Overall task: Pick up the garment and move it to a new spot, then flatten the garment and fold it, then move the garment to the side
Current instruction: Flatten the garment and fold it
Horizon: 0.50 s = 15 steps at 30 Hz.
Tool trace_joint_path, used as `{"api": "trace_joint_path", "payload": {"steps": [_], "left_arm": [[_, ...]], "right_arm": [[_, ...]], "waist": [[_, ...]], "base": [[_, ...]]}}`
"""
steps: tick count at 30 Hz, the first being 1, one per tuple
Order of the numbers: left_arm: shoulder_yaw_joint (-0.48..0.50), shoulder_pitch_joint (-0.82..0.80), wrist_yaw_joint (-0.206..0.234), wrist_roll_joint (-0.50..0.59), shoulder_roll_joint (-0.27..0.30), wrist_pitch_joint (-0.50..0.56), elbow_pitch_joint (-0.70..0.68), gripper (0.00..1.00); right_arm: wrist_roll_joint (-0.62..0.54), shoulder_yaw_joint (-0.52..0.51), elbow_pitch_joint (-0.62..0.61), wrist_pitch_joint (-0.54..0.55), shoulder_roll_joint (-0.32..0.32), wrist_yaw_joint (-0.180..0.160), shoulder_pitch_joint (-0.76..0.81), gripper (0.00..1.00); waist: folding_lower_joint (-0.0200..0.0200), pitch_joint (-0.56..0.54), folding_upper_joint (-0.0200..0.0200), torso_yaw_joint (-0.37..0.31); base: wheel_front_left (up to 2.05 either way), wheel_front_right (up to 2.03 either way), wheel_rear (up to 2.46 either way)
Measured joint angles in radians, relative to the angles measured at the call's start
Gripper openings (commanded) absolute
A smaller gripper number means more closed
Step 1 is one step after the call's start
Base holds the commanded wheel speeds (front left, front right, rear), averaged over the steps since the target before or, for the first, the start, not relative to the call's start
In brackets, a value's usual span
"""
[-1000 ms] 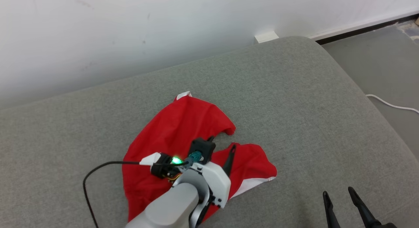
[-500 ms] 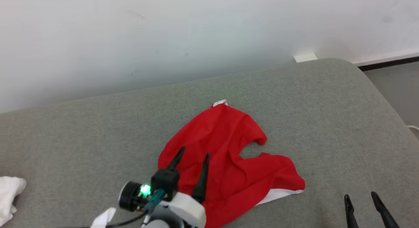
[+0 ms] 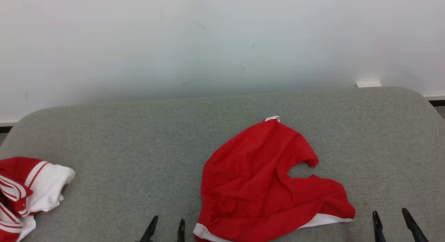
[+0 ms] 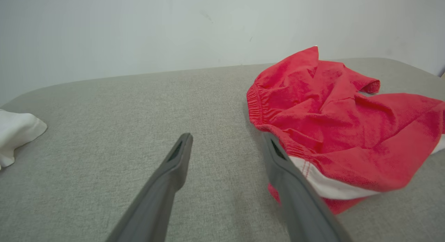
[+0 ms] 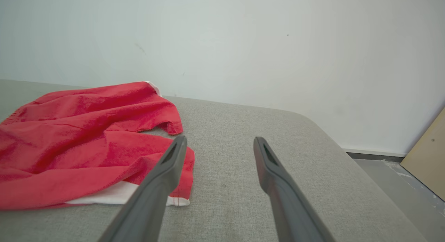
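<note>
Red garment (image 3: 264, 179) with white trim lies crumpled on the grey cushion (image 3: 121, 137). Left pincer (image 3: 168, 220) at its 7 o'clock, spread wide, holding nothing, one finger just beside the hem. Right pincer (image 3: 389, 212) at 4 o'clock, spread wide, holding nothing, apart from the cloth. Red-and-white bundle (image 3: 31, 190) well apart at 9 o'clock.

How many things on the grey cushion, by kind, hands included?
Red shorts: 1
Red-and-white striped garment: 1
Robot hands, both open: 2 (left hand, right hand)
Total: 4
</note>
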Motion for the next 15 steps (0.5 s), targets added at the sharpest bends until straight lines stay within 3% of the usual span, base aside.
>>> {"api": "trace_joint_path", "payload": {"steps": [7,15], "left_arm": [[0.069,0.078,-0.076,0.092,-0.032,0.000,-0.001,1.00],[0.167,0.095,-0.120,0.158,-0.081,0.000,-0.047,1.00]], "right_arm": [[0.006,0.025,0.034,0.000,0.000,0.000,0.019,1.00],[0.006,0.036,0.054,0.000,0.000,0.000,0.019,1.00]], "waist": [[0.0000,-0.017,0.0000,0.038],[0.0000,-0.023,0.0000,0.047]], "base": [[0.00,0.00,0.00],[0.00,0.00,0.00]]}}
